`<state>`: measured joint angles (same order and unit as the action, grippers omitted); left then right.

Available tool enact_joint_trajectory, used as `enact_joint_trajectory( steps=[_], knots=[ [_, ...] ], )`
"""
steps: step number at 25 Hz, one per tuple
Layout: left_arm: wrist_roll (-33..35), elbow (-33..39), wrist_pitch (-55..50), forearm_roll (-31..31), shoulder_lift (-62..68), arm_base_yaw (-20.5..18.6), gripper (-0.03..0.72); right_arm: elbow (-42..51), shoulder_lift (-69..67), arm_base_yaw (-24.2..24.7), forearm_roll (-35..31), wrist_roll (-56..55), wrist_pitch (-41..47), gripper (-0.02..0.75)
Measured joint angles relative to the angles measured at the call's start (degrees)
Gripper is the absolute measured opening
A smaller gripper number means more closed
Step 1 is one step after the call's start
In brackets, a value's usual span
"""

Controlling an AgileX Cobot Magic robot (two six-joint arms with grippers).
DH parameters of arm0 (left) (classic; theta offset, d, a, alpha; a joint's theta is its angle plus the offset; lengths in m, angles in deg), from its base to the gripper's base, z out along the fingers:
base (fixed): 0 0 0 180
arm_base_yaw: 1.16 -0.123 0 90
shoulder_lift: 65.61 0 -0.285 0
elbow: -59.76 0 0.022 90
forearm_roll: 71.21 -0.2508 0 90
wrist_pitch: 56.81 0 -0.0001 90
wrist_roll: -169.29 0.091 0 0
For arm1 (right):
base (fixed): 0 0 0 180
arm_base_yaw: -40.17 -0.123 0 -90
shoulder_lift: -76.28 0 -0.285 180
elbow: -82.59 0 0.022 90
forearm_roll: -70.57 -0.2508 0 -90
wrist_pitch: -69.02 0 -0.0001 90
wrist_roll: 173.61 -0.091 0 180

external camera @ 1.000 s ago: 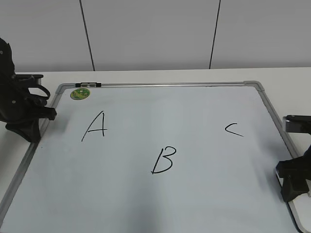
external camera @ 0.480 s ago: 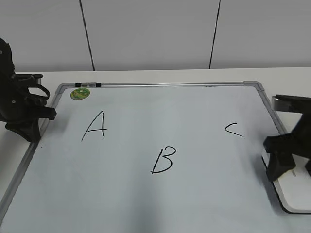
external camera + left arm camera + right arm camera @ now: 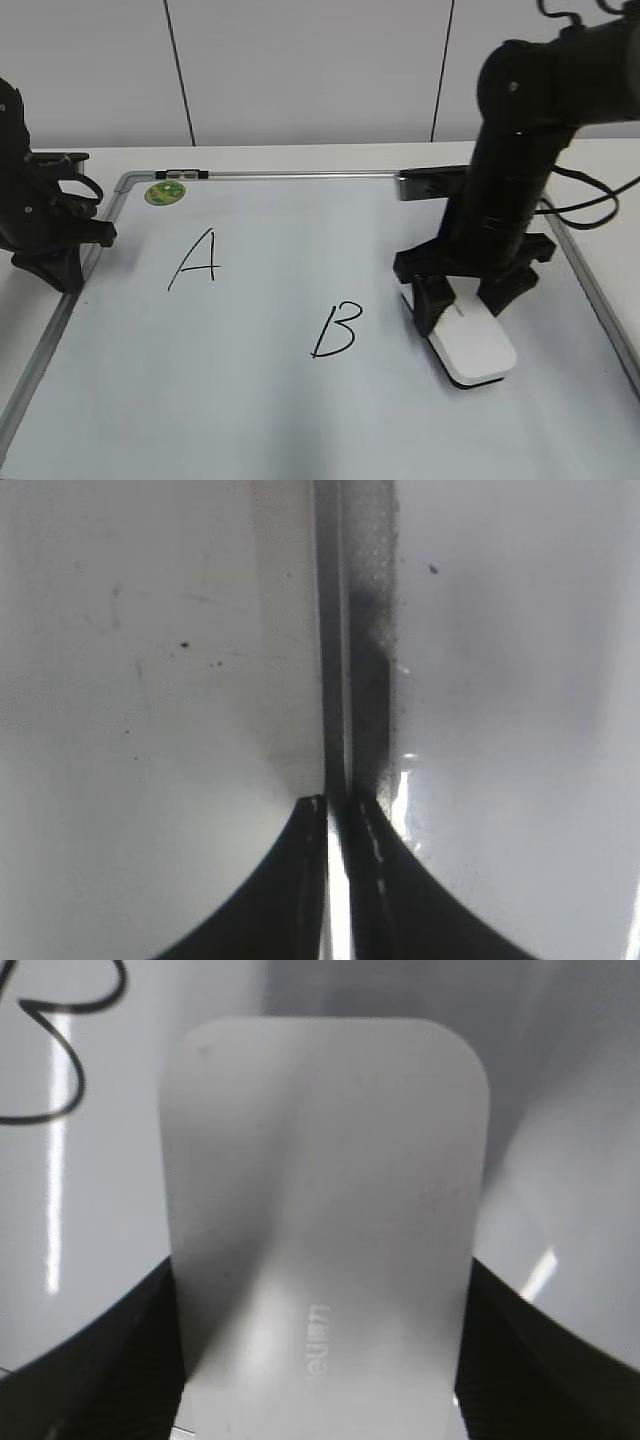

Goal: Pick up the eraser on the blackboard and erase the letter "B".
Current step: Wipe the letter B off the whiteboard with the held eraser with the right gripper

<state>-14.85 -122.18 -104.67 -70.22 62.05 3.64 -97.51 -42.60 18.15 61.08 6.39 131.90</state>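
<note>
The whiteboard (image 3: 250, 420) is a pale bluish-white board with a grey frame, lying flat. The black letter "B" (image 3: 335, 330) is at its middle; part of it shows at the top left of the right wrist view (image 3: 50, 1050). My right gripper (image 3: 468, 300) is shut on the white eraser (image 3: 475, 348), which is held above the board just right of the "B". The eraser fills the right wrist view (image 3: 320, 1210) between the jaws. My left gripper (image 3: 62, 265) is shut and empty over the board's left frame (image 3: 340, 630).
A black "A" (image 3: 197, 260) is left of the "B". A round green sticker (image 3: 164, 192) sits at the board's far left corner. The "C" is hidden behind my right arm. White table surrounds the board, with a wall behind.
My right arm has moved left from the board's right edge toward the middle, carrying the eraser with it to just right of the "B". The left arm has not moved.
</note>
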Motion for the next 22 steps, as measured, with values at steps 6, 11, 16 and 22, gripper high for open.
enact_joint_trajectory(
  steps=[6, 11, 16, 22],
  knots=[
    [0.0, 0.0, 0.0, 0.0, 0.0, 0.0, 0.037, -11.9, -8.4, -3.6, 0.0, -0.8, 4.6, 0.526],
    [0.0, 0.0, 0.0, 0.0, 0.0, 0.0, 0.037, -20.2, -14.5, -6.3, 2.7, -2.9, 5.8, 0.526],
    [0.0, 0.0, 0.1, 0.0, 0.0, 0.0, 0.037, -24.8, -17.9, -8.0, 4.9, -4.3, 7.1, 0.526],
    [0.0, 0.0, 0.2, 0.0, 0.0, 0.0, 0.037, -25.4, -18.6, -8.1, 5.1, -4.6, 7.9, 0.526]
  ],
)
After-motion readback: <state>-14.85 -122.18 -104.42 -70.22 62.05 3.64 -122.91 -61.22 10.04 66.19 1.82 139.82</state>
